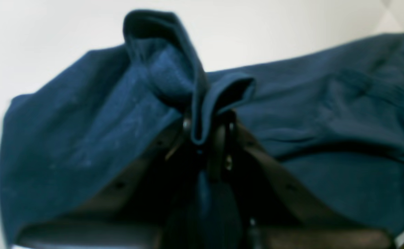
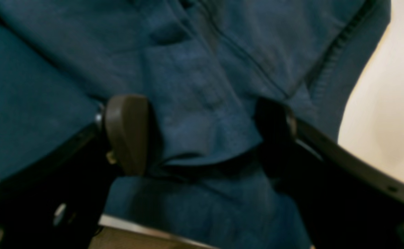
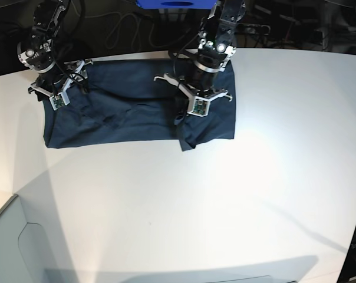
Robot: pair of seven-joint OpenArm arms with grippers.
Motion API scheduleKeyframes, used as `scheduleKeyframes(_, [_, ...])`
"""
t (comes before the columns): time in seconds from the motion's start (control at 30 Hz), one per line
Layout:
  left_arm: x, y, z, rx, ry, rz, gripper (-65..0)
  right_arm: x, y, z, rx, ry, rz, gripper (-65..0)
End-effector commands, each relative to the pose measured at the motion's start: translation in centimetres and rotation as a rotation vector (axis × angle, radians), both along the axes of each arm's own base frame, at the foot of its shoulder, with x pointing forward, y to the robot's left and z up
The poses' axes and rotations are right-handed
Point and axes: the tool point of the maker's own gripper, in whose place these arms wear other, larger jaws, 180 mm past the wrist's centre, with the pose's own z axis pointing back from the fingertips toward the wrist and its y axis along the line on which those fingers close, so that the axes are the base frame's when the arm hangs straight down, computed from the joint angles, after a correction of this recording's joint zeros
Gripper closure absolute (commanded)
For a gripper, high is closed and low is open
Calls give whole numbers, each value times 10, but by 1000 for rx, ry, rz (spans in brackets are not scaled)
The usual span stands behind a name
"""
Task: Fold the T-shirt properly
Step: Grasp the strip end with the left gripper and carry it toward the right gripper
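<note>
The navy T-shirt (image 3: 131,115) lies spread across the white table (image 3: 225,194) toward twelve o'clock, the left gripper (image 1: 207,121) pinched tight on a raised fold near its three o'clock end, while the right gripper (image 2: 202,135) stands spread wide over the nine o'clock end.

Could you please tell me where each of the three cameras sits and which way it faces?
Left wrist: behind the left gripper, shut on a T-shirt fold.
Right wrist: behind the open right gripper, fingers straddling cloth.
Base: high, looking down on table and both arms.
All three show the T-shirt.
</note>
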Motion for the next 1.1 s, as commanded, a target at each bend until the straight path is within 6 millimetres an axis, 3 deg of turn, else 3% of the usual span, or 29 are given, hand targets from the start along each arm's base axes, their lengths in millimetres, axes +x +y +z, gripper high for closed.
scheduleKeyframes(0.0, [7,-8,12,-28,-45,-7,0,1,-3,3,-21,0,14,-453])
scheduleKeyframes(0.37, [5,-47,1,-55,-15,-94,0,1,-3,3,-21,0,16,-453])
scheduleKeyframes(0.67, [20,-59,7,-77,-30,-92,0,1,-3,3,-20,-1,15,-453])
scheduleKeyframes(0.97, [20,-61,8,-86,-28,-93,0,2,-3,3,-22,-2,16,-453])
scheduleKeyframes(1.07, [15,-70,9,-88,-30,-125,0,2,-3,4,-23,-3,17,-453])
